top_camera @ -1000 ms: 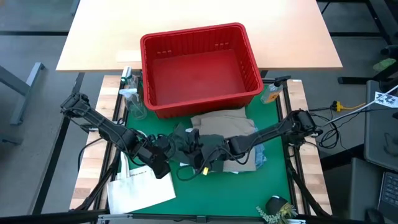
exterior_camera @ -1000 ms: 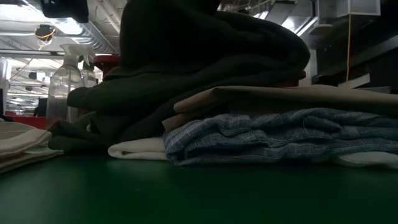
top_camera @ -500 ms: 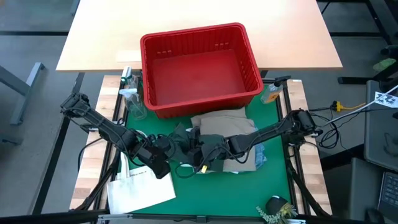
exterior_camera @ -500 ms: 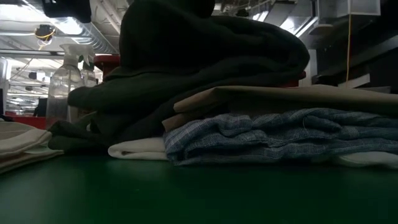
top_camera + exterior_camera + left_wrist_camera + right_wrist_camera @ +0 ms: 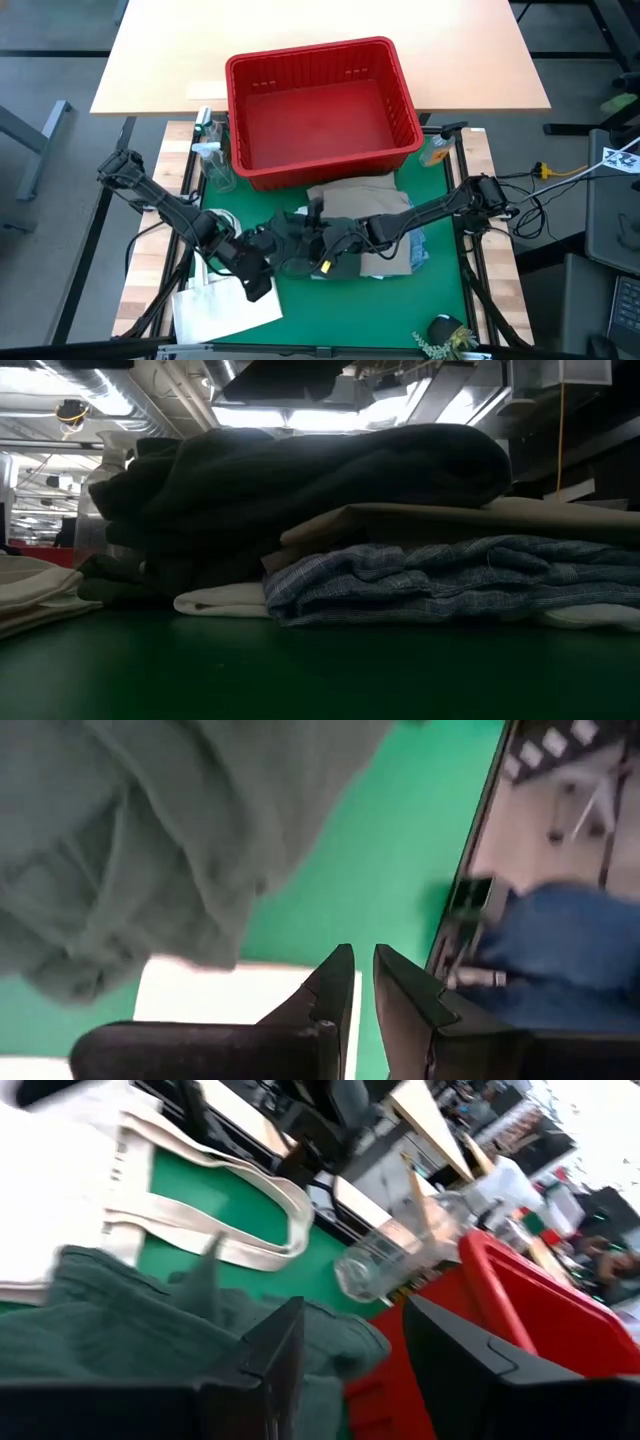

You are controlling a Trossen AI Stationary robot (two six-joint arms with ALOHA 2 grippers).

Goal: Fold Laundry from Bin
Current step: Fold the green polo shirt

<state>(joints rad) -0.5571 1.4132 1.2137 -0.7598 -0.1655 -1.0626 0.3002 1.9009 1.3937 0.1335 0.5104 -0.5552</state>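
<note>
Dark green garment (image 5: 300, 238) lies crumpled on top of the folded stack (image 5: 420, 575) near the middle of the green mat (image 5: 440, 300), in front of the emptied red bin (image 5: 320, 105) — soft, light, floppy, so best pinched at a hem or corner, not the bunched middle. Right gripper (image 5: 325, 240) sits over it with fingers spread, holding nothing; left gripper (image 5: 262, 243) is nearly pressed together just beside the cloth, empty. White tote bag (image 5: 225, 305) at the mat's front-left corner and spray bottle (image 5: 208, 155) at the back-left crowd the left arm's side.

Bare green mat (image 5: 430, 290) right of the garment stack (image 5: 365, 225), red bin (image 5: 320, 110) blocking behind, tote bag (image 5: 225, 305) front-left
</note>
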